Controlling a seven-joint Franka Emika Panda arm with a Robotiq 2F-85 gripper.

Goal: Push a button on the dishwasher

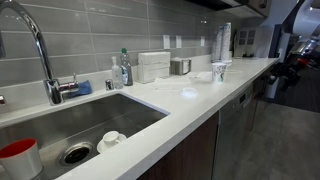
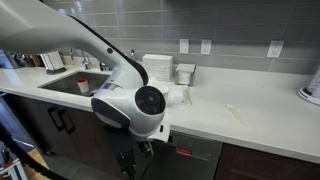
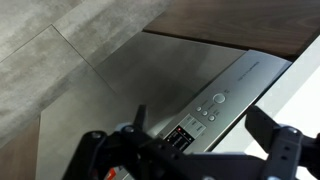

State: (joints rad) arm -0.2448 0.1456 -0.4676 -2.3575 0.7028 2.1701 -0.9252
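The dishwasher [image 3: 130, 90] is a flat, brushed grey steel front set directly under the white countertop [image 1: 190, 95], its face upright and turned out toward the room, away from the tiled wall behind the countertop. In the wrist view the camera looks down on it from above. A narrow control strip [image 3: 240, 85] runs along the top edge of the door just beneath the countertop's lip, and its long axis lies parallel to that lip, crossing the picture diagonally from lower left to upper right. On the strip sit a few small round buttons [image 3: 218, 99], and beside them a dark display [image 3: 181, 134] with red lit marks too small to read. In an exterior view the same grey front [image 1: 236, 118] shows below the countertop, a little way along from the sink [image 1: 90, 125]. Dark brown wood cabinet doors [image 3: 230, 25] adjoin the steel panel under the countertop, and grey floor tiles [image 3: 50, 60] lie below it. The gripper [image 3: 185, 150] hangs in front of the countertop edge over the control strip, its dark fingers [image 3: 275, 135] spread wide with nothing between them and not touching the buttons. The white arm [image 2: 90, 45] reaches down past the countertop's front edge.
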